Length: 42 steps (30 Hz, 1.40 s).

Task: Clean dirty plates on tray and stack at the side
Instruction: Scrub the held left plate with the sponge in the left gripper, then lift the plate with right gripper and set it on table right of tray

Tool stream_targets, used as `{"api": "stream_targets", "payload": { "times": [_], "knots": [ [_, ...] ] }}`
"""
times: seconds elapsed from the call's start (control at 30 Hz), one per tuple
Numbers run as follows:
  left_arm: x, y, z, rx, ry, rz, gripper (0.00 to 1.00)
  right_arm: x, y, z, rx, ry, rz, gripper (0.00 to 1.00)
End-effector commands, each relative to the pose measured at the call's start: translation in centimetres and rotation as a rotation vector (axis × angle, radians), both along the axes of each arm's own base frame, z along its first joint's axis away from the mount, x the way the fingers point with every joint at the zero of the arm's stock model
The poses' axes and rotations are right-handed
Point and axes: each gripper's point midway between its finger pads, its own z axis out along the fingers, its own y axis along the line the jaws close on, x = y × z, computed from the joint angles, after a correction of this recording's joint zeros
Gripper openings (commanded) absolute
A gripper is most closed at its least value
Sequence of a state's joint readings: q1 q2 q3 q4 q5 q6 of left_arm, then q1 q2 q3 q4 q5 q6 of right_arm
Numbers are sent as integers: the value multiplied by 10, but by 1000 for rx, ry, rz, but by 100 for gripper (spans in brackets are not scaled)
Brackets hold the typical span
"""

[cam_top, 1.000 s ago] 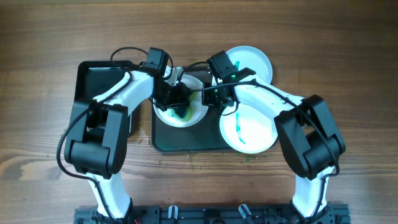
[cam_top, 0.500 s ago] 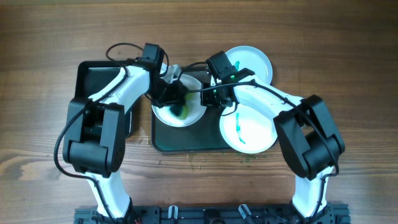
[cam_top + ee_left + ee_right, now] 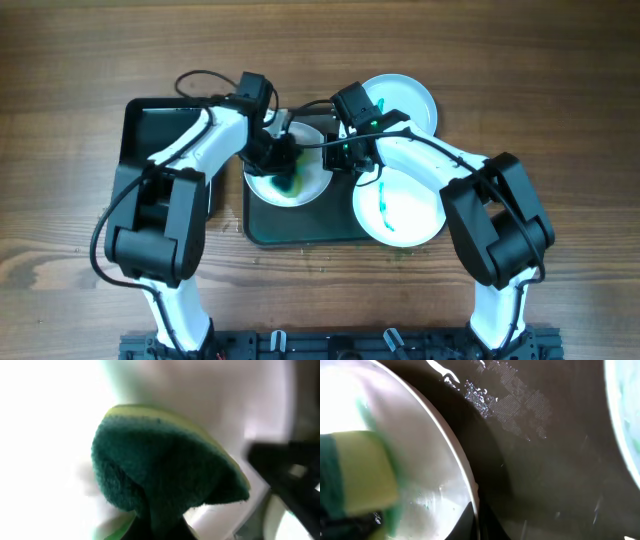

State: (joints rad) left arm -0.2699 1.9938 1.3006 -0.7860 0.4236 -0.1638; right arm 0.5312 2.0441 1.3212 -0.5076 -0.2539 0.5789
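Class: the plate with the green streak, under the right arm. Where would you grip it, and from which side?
Probably the rim of the plate at its near right, approached from the right. It lies flat, so only the rim can be pinched; the arm covers its far edge.

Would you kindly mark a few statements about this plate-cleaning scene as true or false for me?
1. The left gripper presses a green sponge onto the scrubbed plate on the tray. True.
2. The lower right plate is already clean. False: a green streak runs across it.
3. The right gripper grips the scrubbed plate's rim. True.
4. All three plates sit in one stack. False: the upper right plate and the lower right plate lie separately, on the right part of the tray.
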Motion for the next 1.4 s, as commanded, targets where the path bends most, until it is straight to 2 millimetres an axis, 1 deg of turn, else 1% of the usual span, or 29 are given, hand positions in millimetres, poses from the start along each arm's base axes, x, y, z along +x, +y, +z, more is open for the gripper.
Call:
{"api": "stream_targets", "payload": {
  "times": [0.0, 0.03, 0.07, 0.1, 0.13, 0.17, 0.2, 0.23, 0.27, 0.33, 0.37, 0.4, 0.43, 0.47, 0.5, 0.57, 0.6, 0.63, 0.73, 0.8, 0.87, 0.93, 0.97, 1.07, 1.1, 1.27, 1.37],
  "knots": [
    [10, -9, -5, -41, -69, -65, 4, 2, 2, -2, 7, 6, 2, 5],
    [20, 0, -9, 24, -105, -36, 4, 2, 2, -2, 6, 6, 2, 5],
    [31, 13, -13, 110, -146, -1, 4, 2, 2, -2, 6, 6, 2, 5],
    [42, 31, -16, 216, -183, 55, 4, 2, 2, -2, 6, 7, 2, 5],
    [50, 55, -18, 350, -212, 142, 4, 2, 2, -2, 6, 7, 2, 5],
    [55, 77, -17, 468, -232, 227, 4, 1, 2, -2, 5, 8, 3, 5],
    [54, 92, -14, 537, -232, 284, 4, 1, 2, -2, 5, 7, 3, 5],
    [52, 98, -8, 552, -212, 308, 4, 1, 2, -2, 4, 7, 3, 5],
    [50, 103, 5, 555, -184, 341, 4, 1, 2, -2, 4, 7, 3, 5],
    [50, 106, 35, 535, -162, 359, 4, 1, 2, -2, 4, 7, 4, 4],
    [51, 109, 59, 512, -160, 374, 4, 1, 2, -3, 3, 8, 5, 4],
    [51, 113, 79, 493, -158, 390, 4, 1, 1, -1, 2, 8, 9, 4],
    [49, 122, 105, 479, -163, 418, 4, 1, 1, 4, -1, -7, 37, 4],
    [48, 133, 121, 476, -172, 446, 4, 3, 1, 13, -8, -35, 50, 4],
    [45, 147, 135, 471, -188, 486, 4, 6, -5, 21, -45, -70, 38, 4],
    [44, 167, 147, 469, -205, 535, 4, 9, -19, 39, -146, -150, 36, 4],
    [43, 176, 150, 470, -206, 561, 4, 10, -29, 51, -227, -205, 30, 4],
    [43, 180, 149, 471, -202, 570, 4, 10, -35, 58, -276, -236, 31, 4],
    [42, 181, 149, 472, -199, 572, 4, 8, -53, 89, -474, -374, 10, 4],
    [40, 181, 149, 474, -192, 570, 4, 3, -54, 107, -563, -452, 37, 4],
    [38, 181, 148, 478, -180, 567, 4, -3, -55, 129, -682, -550, 77, 4],
    [37, 181, 148, 479, -177, 566, 4, -5, -57, 152, -794, -652, 96, 4],
    [37, 181, 148, 479, -178, 566, 4, -7, -55, 162, -831, -698, 98, 4],
    [37, 181, 148, 479, -178, 566, 4, -11, -53, 177, -884, -763, 85, 4],
    [37, 181, 148, 479, -178, 566, 4, -10, -52, 181, -900, -782, 76, 4],
    [37, 181, 148, 479, -177, 565, 4, -7, -47, 220, -1056, -937, 72, 4],
    [36, 181, 147, 480, -174, 565, 4, -11, -36, 233, -1100, -998, 95, 4]
  ]
}}
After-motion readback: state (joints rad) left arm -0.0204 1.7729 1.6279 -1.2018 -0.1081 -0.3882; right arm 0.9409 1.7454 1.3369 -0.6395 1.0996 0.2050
